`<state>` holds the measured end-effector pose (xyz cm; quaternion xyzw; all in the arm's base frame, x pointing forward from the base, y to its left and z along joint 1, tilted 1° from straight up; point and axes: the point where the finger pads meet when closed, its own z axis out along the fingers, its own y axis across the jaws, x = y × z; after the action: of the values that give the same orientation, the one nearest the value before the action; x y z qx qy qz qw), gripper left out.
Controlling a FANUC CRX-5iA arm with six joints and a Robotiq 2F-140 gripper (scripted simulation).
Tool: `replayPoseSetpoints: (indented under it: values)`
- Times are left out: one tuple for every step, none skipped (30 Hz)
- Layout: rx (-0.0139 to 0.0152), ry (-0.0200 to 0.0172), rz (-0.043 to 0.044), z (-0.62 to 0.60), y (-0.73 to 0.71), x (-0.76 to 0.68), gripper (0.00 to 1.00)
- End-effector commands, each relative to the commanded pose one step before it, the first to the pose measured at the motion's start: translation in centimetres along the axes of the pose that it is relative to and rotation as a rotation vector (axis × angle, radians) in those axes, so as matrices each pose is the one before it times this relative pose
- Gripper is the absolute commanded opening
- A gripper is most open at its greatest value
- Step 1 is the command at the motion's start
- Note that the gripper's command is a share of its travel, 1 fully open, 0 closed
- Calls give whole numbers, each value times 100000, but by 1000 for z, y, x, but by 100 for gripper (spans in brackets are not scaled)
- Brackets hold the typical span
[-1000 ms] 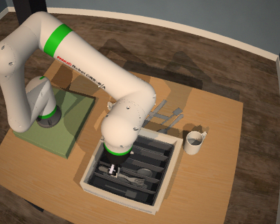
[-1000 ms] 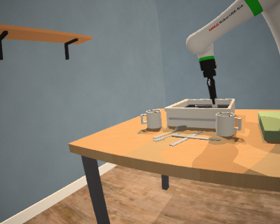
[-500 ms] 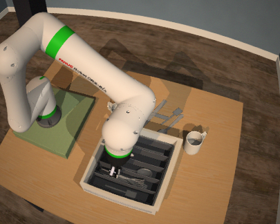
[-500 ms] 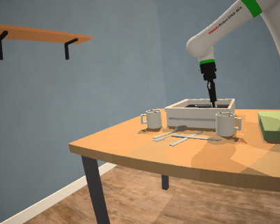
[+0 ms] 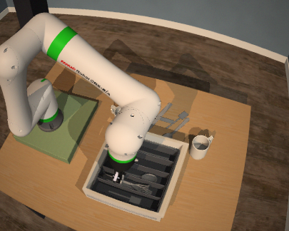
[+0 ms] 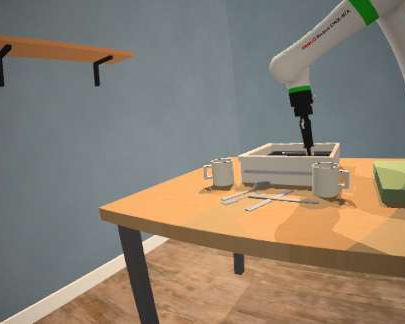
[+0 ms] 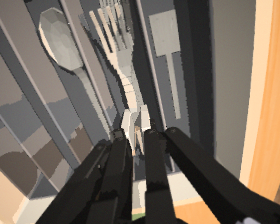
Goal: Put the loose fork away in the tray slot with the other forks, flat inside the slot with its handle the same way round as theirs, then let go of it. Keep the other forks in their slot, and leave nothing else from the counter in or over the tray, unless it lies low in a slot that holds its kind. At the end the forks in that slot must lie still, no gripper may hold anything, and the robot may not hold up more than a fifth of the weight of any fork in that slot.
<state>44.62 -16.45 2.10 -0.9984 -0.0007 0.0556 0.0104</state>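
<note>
My gripper (image 5: 117,177) (image 6: 308,148) (image 7: 138,116) reaches down into the cutlery tray (image 5: 133,211) (image 6: 286,170) and is shut on the handle end of the loose fork (image 7: 122,67) (image 5: 133,185). The fork lies along a middle slot, tines pointing away from the fingers. More fork tines (image 7: 107,11) show beneath and beyond it in the same slot, pointing the same way. In the exterior view the tray wall hides the fork and the fingertips.
A spoon (image 7: 58,42) lies in the slot to the left, a flat-bladed utensil (image 7: 166,37) in the slot to the right. Loose cutlery (image 5: 175,121) (image 6: 266,197) lies on the counter behind the tray. A mug (image 5: 200,147) (image 6: 327,180) stands beside the tray, another mug (image 6: 221,172) further off.
</note>
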Motion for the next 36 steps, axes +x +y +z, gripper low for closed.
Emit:
replayPoseSetpoints:
  values:
    - [-15, 41, 5, -16, 6, 17, 4]
    - [0, 0, 0, 0, 0, 0, 4]
    - [0, 0, 0, 0, 0, 0, 4]
    - [0, 0, 0, 0, 0, 0, 4]
    - [0, 0, 0, 0, 0, 0, 4]
    - [0, 0, 0, 0, 0, 0, 4]
    - [0, 0, 0, 0, 0, 0, 4]
    - [0, 0, 0, 0, 0, 0, 4]
    - [0, 0, 0, 0, 0, 0, 4]
    - [0, 0, 0, 0, 0, 0, 4]
    - [0, 0, 0, 0, 0, 0, 4]
    - [0, 0, 0, 0, 0, 0, 4]
    - [0, 0, 0, 0, 0, 0, 14]
    - [0, 0, 0, 0, 0, 0, 14]
    - [0, 0, 0, 0, 0, 0, 14]
    - [0, 0, 0, 0, 0, 0, 14]
    - [0, 0, 0, 0, 0, 0, 14]
    - [0, 0, 0, 0, 0, 0, 14]
    - [0, 0, 0, 0, 0, 0, 14]
    - [0, 0, 0, 0, 0, 0, 14]
    - [0, 0, 0, 0, 0, 0, 14]
    - [0, 0, 0, 0, 0, 0, 14]
    - [0, 0, 0, 0, 0, 0, 14]
    - [0, 0, 0, 0, 0, 0, 14]
    - [0, 0, 0, 0, 0, 0, 14]
    - [0, 0, 0, 0, 0, 0, 14]
    - [0, 0, 0, 0, 0, 0, 14]
    - [0, 0, 0, 0, 0, 0, 14]
    - [0, 0, 0, 0, 0, 0, 14]
    - [0, 0, 0, 0, 0, 0, 14]
    - [0, 0, 0, 0, 0, 0, 14]
    - [0, 0, 0, 0, 0, 0, 14]
    - [0, 0, 0, 0, 0, 0, 14]
    - [0, 0, 0, 0, 0, 0, 14]
    - [0, 0, 0, 0, 0, 0, 14]
    - [0, 0, 0, 0, 0, 0, 14]
